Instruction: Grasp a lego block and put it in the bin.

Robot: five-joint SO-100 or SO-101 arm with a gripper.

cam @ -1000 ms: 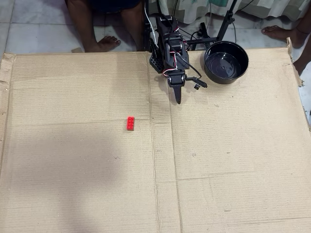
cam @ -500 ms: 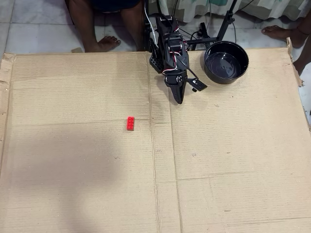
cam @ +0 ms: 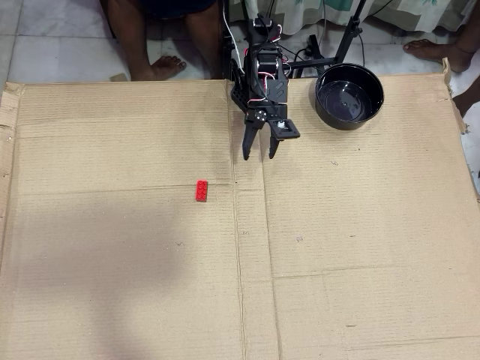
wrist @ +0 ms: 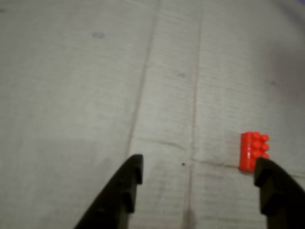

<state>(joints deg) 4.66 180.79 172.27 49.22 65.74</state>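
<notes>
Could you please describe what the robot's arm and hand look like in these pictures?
The arm is built of matte black plastic segments, with thin red, white and dark cables looped along its upper part in the overhead view. The hand ends in two tapering black fingers, notched along their inner edges. No markings are legible.

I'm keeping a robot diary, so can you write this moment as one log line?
pincer: open, empty | lego block: on cardboard, untouched, beside right fingertip in wrist view | bin: no block inside | stage: approaching block

Matte black plastic arm [cam: 259,71] here, blocky segments with red and white cables on top; its black two-finger gripper [cam: 259,156] shows tapered, notched fingers [wrist: 125,183] in the wrist view.
</notes>
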